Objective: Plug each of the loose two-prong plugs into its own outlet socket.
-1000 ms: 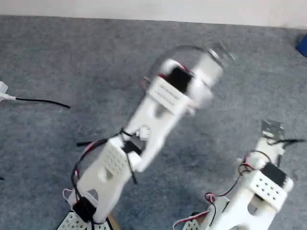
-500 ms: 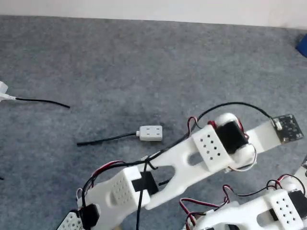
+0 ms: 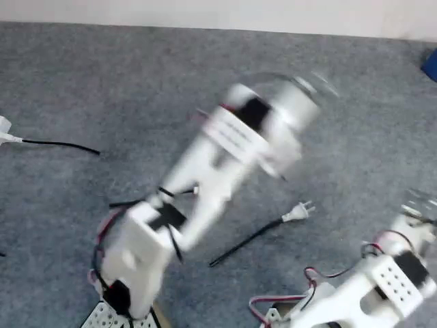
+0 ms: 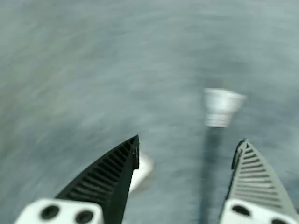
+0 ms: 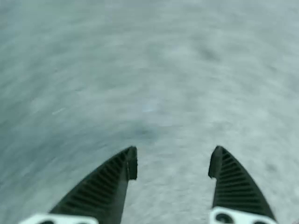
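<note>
Two white arms stood over your grey, carpet-like table [image 3: 82, 75]. Your left arm [image 3: 218, 160], blurred, stretched from the near left edge toward the table's middle. Your right arm [image 3: 386, 280] sat low at the near right corner. Your left gripper [image 4: 189, 140] had its fingers [image 4: 112, 177] spread apart above a blurred white piece [image 4: 220, 106] trailing a dark cord [image 4: 212, 154]. Your right gripper [image 5: 175, 148] was likewise spread, over grey surface. One two-prong plug [image 3: 298, 212] lay between the arms, black cord [image 3: 247, 241] attached. Another white plug [image 3: 4, 130] lay at the table's far left.
</note>
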Motion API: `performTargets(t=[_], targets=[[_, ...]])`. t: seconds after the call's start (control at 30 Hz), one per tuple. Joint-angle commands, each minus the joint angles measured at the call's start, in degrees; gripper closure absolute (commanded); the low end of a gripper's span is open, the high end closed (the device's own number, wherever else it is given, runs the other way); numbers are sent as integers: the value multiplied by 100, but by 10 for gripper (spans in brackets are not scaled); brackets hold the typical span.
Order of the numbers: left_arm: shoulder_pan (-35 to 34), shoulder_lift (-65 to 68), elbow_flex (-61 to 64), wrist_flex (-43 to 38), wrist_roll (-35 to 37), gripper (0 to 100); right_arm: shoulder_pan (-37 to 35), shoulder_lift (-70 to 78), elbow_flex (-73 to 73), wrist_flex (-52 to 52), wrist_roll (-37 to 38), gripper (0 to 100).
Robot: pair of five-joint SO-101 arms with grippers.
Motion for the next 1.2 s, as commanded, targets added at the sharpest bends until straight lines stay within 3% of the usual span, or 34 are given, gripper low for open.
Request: performTargets(t=[0.0, 0.13, 0.23, 0.37, 0.6, 0.7, 0.87, 1.1, 1.17], targets=[[-2360, -760, 734, 62, -35, 681, -1807, -40, -382, 875, -440, 749], [-3785, -1235, 2229, 53, -44, 681, -4048, -22, -1305, 2149, -1266, 749], [-4567, -1780, 3169, 53, -422, 681, -4813, 233, -1771, 2343, -1574, 749], [-4971, -2624, 4567, -26, -1257, 681, -5182, 1420, -2114, 2308, -1978, 749], [-5059, -3916, 6853, -1451, -1275, 681, -5692, 3284, -2422, 1349, -2998, 750], [-5042, -4233, 7705, -2013, -949, 681, -5710, 3582, -2431, 936, -4255, 750], [-4963, -4374, 8523, -2848, -598, 681, -5921, 3653, -2387, 734, -7956, 750], [-4778, -4365, 8620, -2927, -554, 681, -5789, 3741, -1912, -998, -9547, 750], [-4769, -4365, 8637, -2936, -554, 681, -5789, 3802, -1578, -1692, -9609, 750]])
